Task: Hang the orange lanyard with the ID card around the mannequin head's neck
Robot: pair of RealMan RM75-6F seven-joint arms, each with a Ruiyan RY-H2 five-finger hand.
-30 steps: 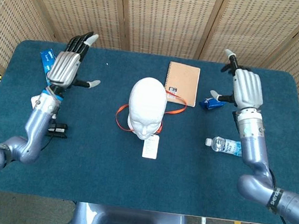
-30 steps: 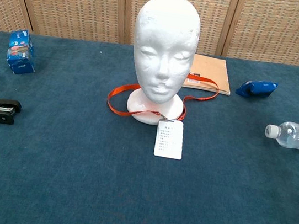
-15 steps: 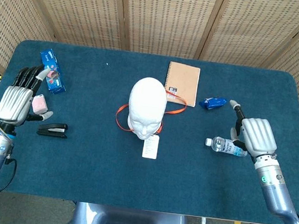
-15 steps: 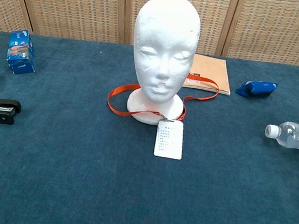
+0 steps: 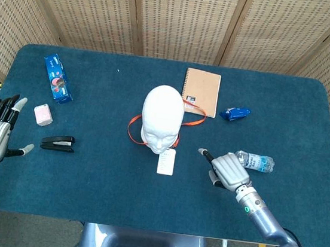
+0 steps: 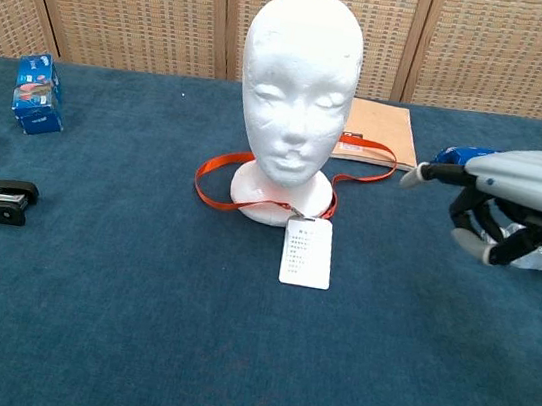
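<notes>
Both arms have dropped; the right robot hand, empty with one finger extended, nears the head, lanyard already around its base.

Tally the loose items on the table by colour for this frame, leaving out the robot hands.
White: 1, mannequin head
Orange: 1, lanyard with ID card
Tan: 1, notebook
Blue: 2, box, pouch
Pink: 1, small block
Black: 1, stapler
Clear: 1, water bottle
Total: 8
</notes>
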